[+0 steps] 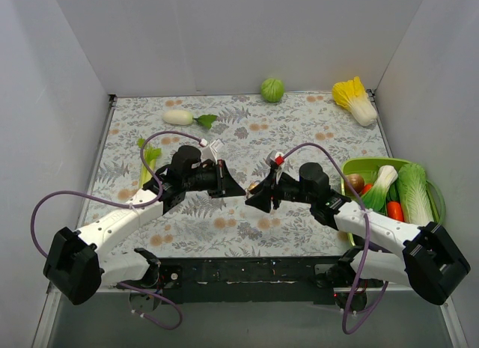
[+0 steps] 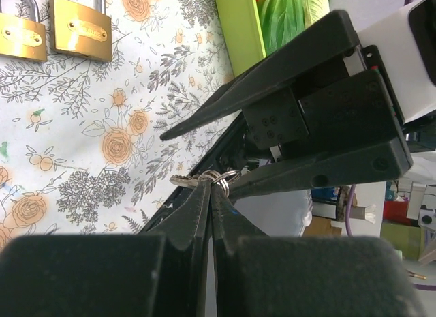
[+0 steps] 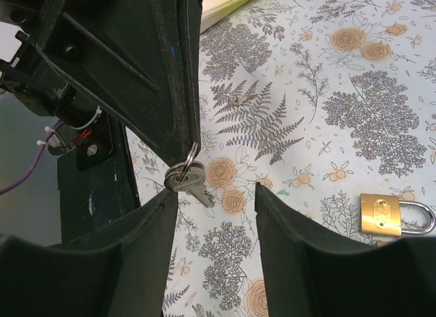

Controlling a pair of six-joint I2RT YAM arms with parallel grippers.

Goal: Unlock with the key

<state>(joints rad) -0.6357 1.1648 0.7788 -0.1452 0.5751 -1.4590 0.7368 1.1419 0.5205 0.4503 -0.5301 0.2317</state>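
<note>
While left gripper (image 2: pixel 210 194) pinches its ring (image 3: pixel 187 160), the light key (image 3: pixel 191 183) probably swivels; right gripper (image 3: pixel 216 209) gapes at six o'clock: take the head.

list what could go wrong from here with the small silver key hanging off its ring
1. The left gripper pinches only the metal ring, so the small silver key dangles and may swing aside when the open right gripper closes.
2. Both grippers' tips sit very close and could collide.
3. The brass padlock lies unheld on the floral tablecloth, so it may slide when the key pushes in.
</note>
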